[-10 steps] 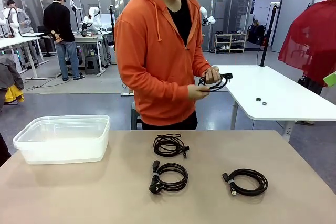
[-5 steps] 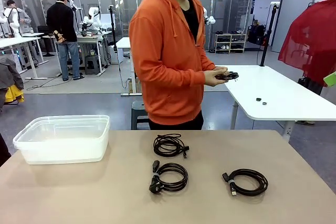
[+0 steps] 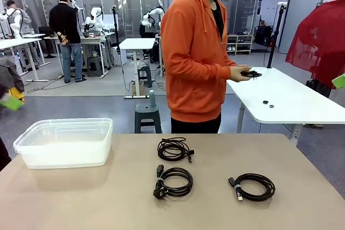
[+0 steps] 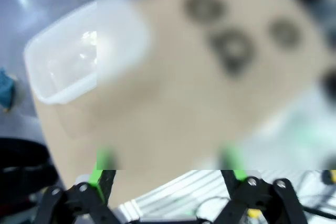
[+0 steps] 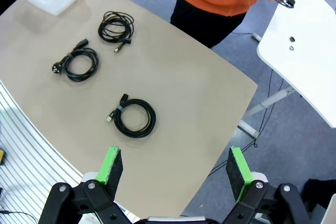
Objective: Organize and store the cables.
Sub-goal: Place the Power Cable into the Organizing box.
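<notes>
Currently the left hand (image 4: 168, 171) and right hand (image 5: 174, 163) are held spread; the cables (image 5: 134, 117) are laid coiled on the surface (image 5: 189, 93) beyond the right hand; judged light and floppy, each is best pinched across its loop.

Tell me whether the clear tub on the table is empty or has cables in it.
The tub is empty: bare bottom shows, and three coiled cables lie outside it on the table.

Right gripper (image 5: 173, 157) at bottom edge, jaws apart, empty. Three coiled cables (image 5: 135, 117) lie on table (image 5: 199, 103), left half of frame.
</notes>
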`<state>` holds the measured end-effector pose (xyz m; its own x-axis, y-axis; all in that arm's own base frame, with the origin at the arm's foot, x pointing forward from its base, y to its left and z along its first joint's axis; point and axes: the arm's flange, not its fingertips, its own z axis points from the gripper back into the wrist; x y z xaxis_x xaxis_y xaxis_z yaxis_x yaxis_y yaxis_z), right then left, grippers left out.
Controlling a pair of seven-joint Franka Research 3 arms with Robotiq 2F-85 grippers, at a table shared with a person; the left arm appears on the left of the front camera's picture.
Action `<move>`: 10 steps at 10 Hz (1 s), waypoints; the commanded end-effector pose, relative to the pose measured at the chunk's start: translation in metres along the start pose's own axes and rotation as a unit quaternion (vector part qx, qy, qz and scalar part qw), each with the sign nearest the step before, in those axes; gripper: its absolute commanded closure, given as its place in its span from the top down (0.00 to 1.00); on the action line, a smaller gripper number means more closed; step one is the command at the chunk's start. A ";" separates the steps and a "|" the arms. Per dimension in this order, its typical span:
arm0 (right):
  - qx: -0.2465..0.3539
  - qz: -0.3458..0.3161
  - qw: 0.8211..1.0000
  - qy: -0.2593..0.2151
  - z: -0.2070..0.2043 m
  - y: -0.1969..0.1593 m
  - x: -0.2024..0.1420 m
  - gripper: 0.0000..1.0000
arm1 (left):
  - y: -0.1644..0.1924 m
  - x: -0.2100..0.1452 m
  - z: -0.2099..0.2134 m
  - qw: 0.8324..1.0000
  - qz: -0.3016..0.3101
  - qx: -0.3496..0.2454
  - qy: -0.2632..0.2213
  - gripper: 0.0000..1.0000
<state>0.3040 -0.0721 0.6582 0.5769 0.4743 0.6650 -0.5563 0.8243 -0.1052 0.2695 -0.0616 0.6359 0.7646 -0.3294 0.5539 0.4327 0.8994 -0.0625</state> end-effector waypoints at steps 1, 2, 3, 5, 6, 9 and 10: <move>0.001 -0.002 1.000 0.001 -0.001 -0.002 0.001 1.00 | -0.018 0.031 -0.016 0.997 0.063 0.018 0.037 1.00; 0.001 -0.002 1.000 0.001 -0.001 -0.002 0.001 1.00 | -0.031 0.033 -0.032 0.994 0.093 0.014 0.049 1.00; 0.001 -0.002 1.000 0.001 -0.001 -0.002 0.001 1.00 | -0.045 0.032 -0.049 0.991 0.115 0.024 0.057 1.00; 0.001 -0.002 1.000 0.001 -0.001 -0.002 0.001 1.00 | -0.070 0.024 -0.087 0.989 0.137 0.033 0.052 1.00; 0.001 -0.002 1.000 0.001 -0.001 -0.002 0.001 1.00 | -0.083 0.020 -0.100 0.988 0.135 0.034 0.062 1.00; 0.001 -0.002 1.000 0.001 -0.001 -0.002 0.001 1.00 | -0.082 0.018 -0.099 0.988 0.126 0.043 0.075 1.00; 0.001 -0.002 1.000 0.001 -0.001 -0.002 0.001 1.00 | -0.082 0.018 -0.099 0.988 0.126 0.043 0.075 1.00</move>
<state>0.3042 -0.0720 0.6581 0.5772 0.4745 0.6646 -0.5565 0.8242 -0.1051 0.2935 -0.1726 0.5652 0.9077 -0.1316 0.3984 0.1876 0.9766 -0.1048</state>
